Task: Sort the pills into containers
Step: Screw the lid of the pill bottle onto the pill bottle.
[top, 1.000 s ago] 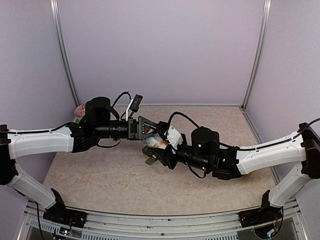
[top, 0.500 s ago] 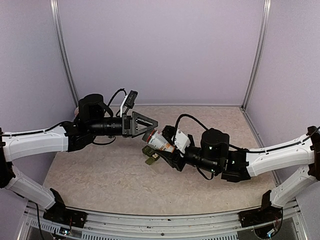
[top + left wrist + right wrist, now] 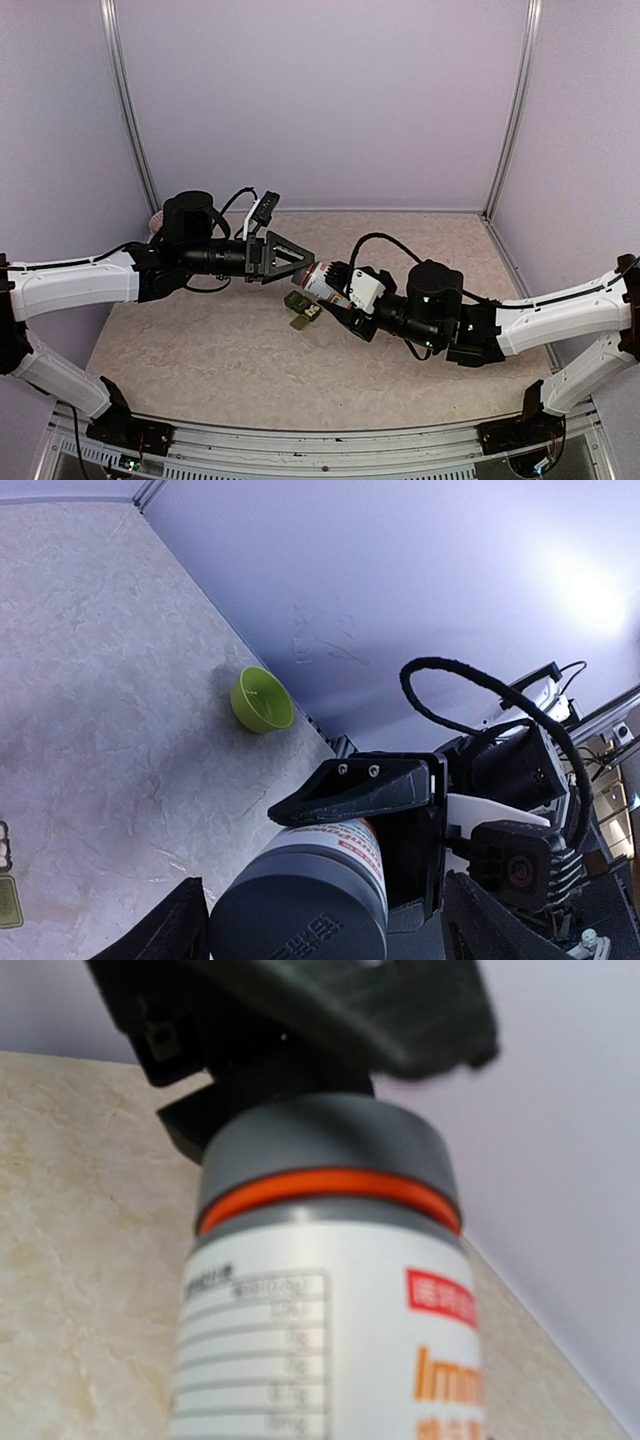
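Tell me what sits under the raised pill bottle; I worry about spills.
Roughly below the bottle, the dark green containers lie on the table. Their contents are too small to tell, and the right arm hides the tabletop beneath it.

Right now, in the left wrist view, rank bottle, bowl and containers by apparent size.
1. bottle, looming because it's nearest the camera.
2. bowl.
3. containers, cropped at the edge, so unsure.

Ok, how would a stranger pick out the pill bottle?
Look above the table, at its middle. The right gripper holds the bottle there; it alone is white, with a grey cap and an orange ring, unlike the dark green containers nearby.
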`<action>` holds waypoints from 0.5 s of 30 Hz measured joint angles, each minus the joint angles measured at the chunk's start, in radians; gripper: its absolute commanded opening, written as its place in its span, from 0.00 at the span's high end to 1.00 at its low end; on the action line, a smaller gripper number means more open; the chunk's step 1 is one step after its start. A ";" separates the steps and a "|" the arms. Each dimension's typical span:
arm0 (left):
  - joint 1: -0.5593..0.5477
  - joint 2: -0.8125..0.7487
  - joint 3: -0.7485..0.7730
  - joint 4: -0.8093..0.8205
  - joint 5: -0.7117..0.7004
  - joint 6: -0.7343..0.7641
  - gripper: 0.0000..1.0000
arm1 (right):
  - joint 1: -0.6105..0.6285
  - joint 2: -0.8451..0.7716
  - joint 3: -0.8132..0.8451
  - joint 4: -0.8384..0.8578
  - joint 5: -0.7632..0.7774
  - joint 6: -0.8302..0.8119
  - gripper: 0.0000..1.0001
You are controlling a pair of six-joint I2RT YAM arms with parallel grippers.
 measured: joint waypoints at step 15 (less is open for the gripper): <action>0.008 0.003 0.000 0.002 0.014 -0.015 0.43 | -0.006 -0.008 -0.002 0.012 -0.010 0.015 0.98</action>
